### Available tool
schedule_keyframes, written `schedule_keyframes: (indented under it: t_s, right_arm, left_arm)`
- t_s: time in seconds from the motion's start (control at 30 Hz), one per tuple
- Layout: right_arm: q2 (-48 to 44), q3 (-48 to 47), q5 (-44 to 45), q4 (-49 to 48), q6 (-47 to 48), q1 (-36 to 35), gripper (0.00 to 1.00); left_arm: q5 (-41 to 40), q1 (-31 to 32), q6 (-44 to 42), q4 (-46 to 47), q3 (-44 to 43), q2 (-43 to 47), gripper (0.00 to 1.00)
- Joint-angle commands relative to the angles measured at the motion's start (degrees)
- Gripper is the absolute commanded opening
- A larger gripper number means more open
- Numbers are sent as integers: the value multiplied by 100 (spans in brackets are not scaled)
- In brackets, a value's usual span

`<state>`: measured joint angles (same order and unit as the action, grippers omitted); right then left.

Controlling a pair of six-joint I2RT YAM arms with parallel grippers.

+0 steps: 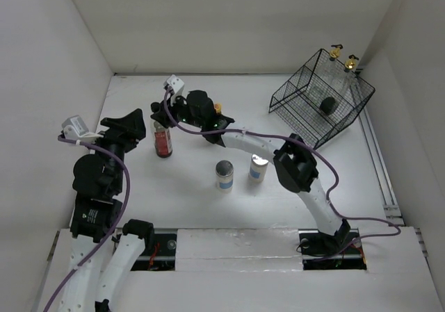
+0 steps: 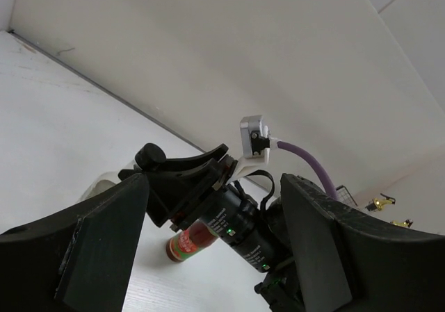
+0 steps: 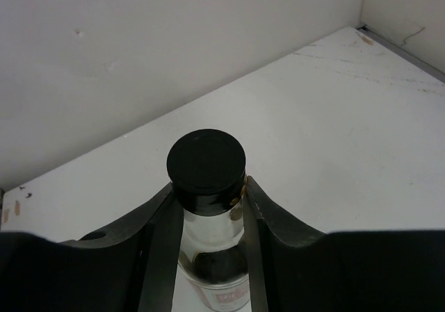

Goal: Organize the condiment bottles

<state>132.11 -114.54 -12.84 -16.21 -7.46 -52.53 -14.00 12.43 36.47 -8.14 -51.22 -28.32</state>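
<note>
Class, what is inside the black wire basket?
Two clear gold-spouted cruets stand in the basket, plus a dark round object too small to identify. Their bases are obscured by wire.

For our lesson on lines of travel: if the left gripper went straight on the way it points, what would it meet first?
Likely the right gripper, its jaws closed on the red jar, right ahead of the left gripper; depth between them is unclear.

Left claw (image 2: 215, 190) spread, empty; red-labelled bottle (image 2: 185, 247) beyond, beneath right arm (image 2: 240, 223).
</note>
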Motion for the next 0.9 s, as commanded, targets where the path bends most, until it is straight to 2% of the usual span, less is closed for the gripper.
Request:
schedule_keyframes:
  t_s: [0.0,0.13,0.33,0.53,0.67,0.87]
  right_arm:
    - [-809,124,-96,-1278,-642,-21,24]
    - [-1494,327,-149,-1744,-1072,242,24]
    - [-2644,713,-149,-1886,-1530,911,24]
    - [-3709,1697,395,-1772,-1530,1912,23]
    - [-4438,1962,896,-1361,-1127,2632,23]
    - [-4721,2015,1969,-727,-37,3134,23]
  left_arm:
    - [143,32,-78,296,68,89,73]
    - [248,32,-78,348,68,89,73]
    - [495,32,-78,463,252,89,73]
    - [1328,32,-210,796,367,-42,70]
    - [1978,32,-271,884,367,-585,70]
    - [2305,32,-456,691,104,-1255,70]
